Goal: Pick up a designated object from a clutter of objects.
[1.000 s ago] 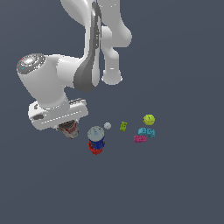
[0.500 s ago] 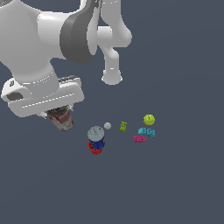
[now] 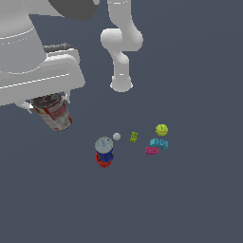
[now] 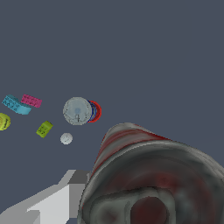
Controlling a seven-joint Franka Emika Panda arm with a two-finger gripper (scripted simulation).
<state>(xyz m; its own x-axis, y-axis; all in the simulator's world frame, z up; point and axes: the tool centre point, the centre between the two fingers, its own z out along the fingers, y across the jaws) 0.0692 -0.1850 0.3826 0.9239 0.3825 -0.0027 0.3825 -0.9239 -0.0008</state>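
The designated object, a red-and-white can (image 3: 54,113) with a silvery rim, hangs tilted above the floor, with my gripper (image 3: 48,103) shut on it. In the wrist view this can (image 4: 153,175) fills the near corner, beside one pale finger (image 4: 52,202). The clutter of objects lies on the floor below, toward the exterior view's right: a blue-and-red can (image 3: 104,151) with a pale lid, a tiny grey ball (image 3: 116,136), a green toy (image 3: 134,137), a yellow-green ball (image 3: 162,129), a cyan brick (image 3: 159,143) and a magenta brick (image 3: 152,150).
The arm's white base (image 3: 121,84) stands on the dark grey floor behind the clutter. My bulky wrist and hand (image 3: 33,71) fill the exterior view's upper left. The wrist view also shows the blue-and-red can (image 4: 79,110) and the grey ball (image 4: 66,138) far below.
My gripper has risen with the red-and-white can, up and toward the exterior view's left, away from the blue-and-red can. The clutter on the floor has not moved.
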